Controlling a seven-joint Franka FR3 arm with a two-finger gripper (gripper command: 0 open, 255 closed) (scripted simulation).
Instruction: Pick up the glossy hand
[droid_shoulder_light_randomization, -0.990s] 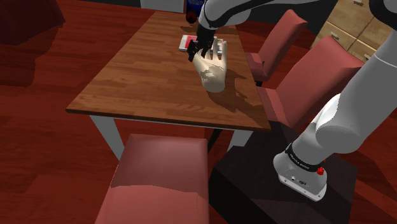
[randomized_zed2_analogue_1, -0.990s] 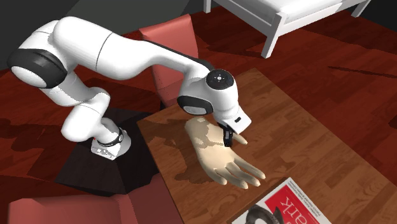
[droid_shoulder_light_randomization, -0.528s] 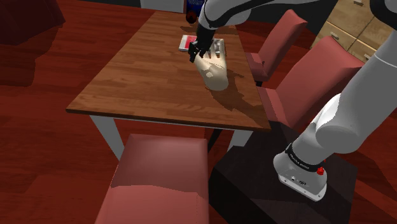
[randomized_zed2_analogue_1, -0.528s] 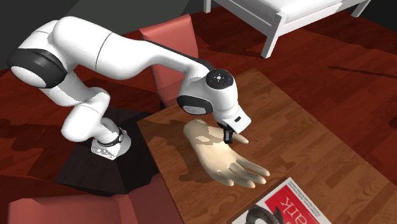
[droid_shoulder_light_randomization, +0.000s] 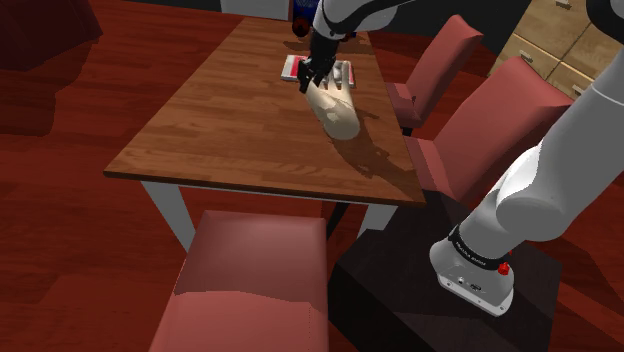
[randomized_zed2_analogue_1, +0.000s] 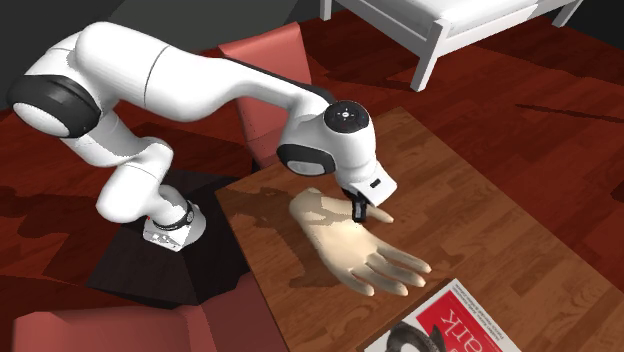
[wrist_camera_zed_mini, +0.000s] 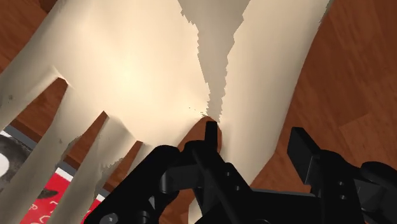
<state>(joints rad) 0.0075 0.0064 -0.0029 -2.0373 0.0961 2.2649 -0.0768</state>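
Since a second earlier, your claw (randomized_zed2_analogue_1: 362, 212) had moved the cream model hand (randomized_zed2_analogue_1: 350, 245) round with it. Its fingers pointed further toward the second exterior view's right, and in the shoulder view the model hand (droid_shoulder_light_randomization: 335, 108) lay closer to the red magazine (droid_shoulder_light_randomization: 292, 66) at the far end of the table (droid_shoulder_light_randomization: 230, 120). You saw this best in the wrist view: the claw (wrist_camera_zed_mini: 257, 143) stood astride the model hand's thumb, one black finger in the web beside the palm and the other out past the thumb's outer edge. The magazine (wrist_camera_zed_mini: 38, 203) showed beyond the cream fingertips there. The shoulder view hid that behind the claw (droid_shoulder_light_randomization: 304, 86). The second exterior view gave you the palm lying flat and low over the table (randomized_zed2_analogue_1: 480, 220), wrist end toward the stand (randomized_zed2_analogue_1: 150, 270). You could not tell whether it had cleared the wood. Your arm arched up from the stand and out over the table, its wrist bent so the claw pointed steeply down.
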